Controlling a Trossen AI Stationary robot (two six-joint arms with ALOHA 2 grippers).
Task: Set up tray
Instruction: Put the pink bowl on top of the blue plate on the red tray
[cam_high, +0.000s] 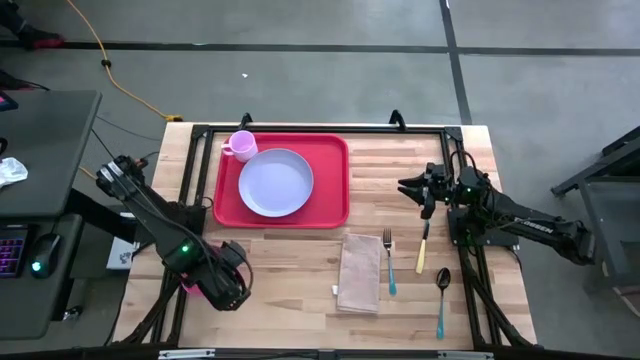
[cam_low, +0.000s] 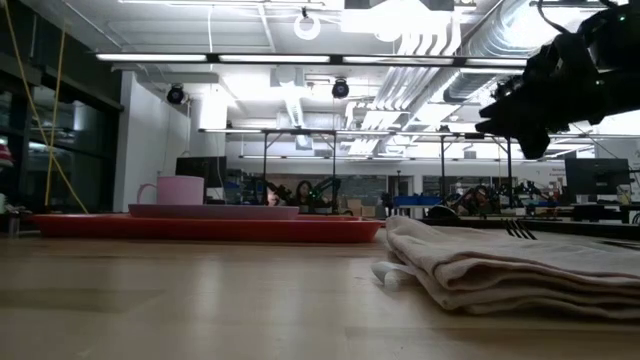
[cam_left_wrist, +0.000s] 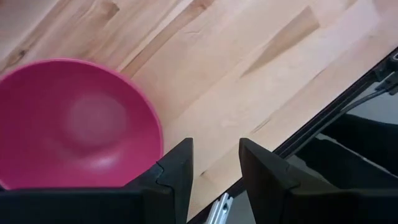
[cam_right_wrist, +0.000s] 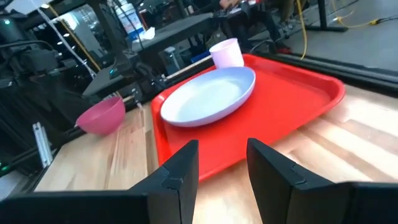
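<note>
Red tray (cam_high: 335, 205) held lavender plate (cam_high: 275, 182) with pink mug (cam_high: 241, 145) at its 11 o'clock — flat, low-rimmed. Left gripper (cam_left_wrist: 214, 163) and right gripper (cam_right_wrist: 222, 163): fingers apart, empty.

Two dark jointed arms, green indicator lights, angular black gripper fingers (cam_left_wrist: 177, 168)

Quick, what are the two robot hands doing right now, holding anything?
Left gripper: fingers open, holding nothing, beside the pink bowl.
Right gripper: fingers open, empty, raised above the table, facing the red tray.
</note>
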